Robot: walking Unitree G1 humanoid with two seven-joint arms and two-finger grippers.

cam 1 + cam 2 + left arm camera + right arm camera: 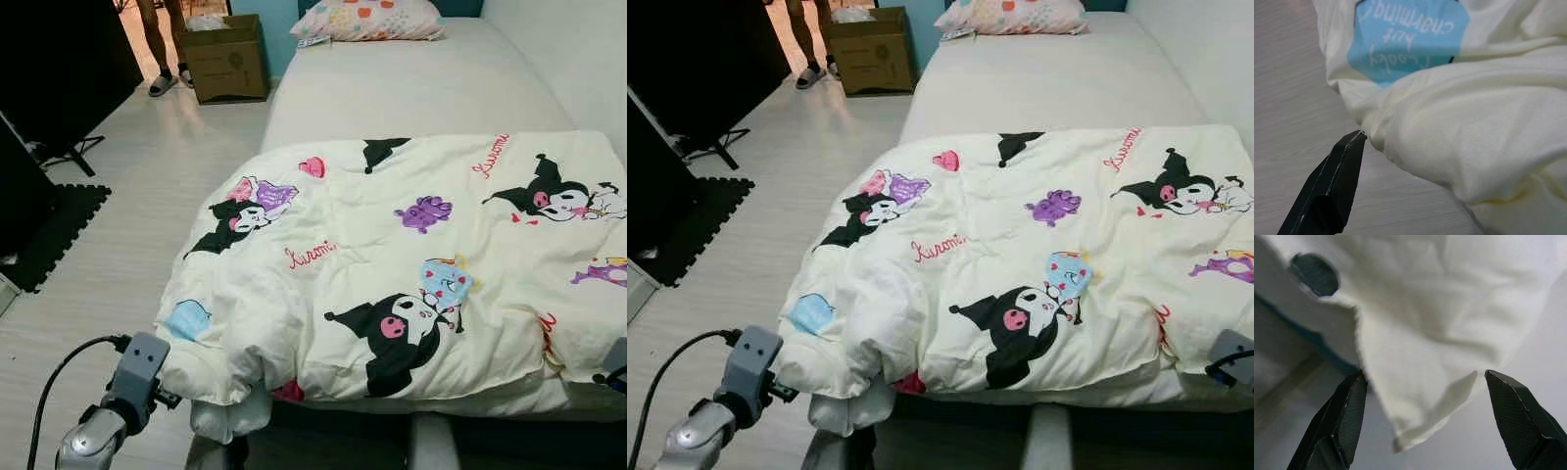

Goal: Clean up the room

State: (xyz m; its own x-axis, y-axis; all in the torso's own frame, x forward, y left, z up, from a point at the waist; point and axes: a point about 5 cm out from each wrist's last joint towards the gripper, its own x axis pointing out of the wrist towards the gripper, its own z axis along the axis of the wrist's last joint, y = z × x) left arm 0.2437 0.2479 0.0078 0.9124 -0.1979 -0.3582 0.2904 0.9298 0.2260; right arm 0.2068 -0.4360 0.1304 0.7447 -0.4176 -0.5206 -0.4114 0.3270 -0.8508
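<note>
Right jaws spread round duvet (pixel 1425 333) corner, left jaws unclear, cardboard box (pixel 227 59) w/ stuff.

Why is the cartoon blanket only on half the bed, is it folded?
It looks folded back: the blanket lies bunched over the bed's near half, its edge doubled, and the bare mattress shows up to the pillow.

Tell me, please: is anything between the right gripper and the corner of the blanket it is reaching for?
Nothing visible is. In the right wrist view the right gripper is open, and the blanket corner hangs directly between its two fingers, with only bare fabric there.
</note>
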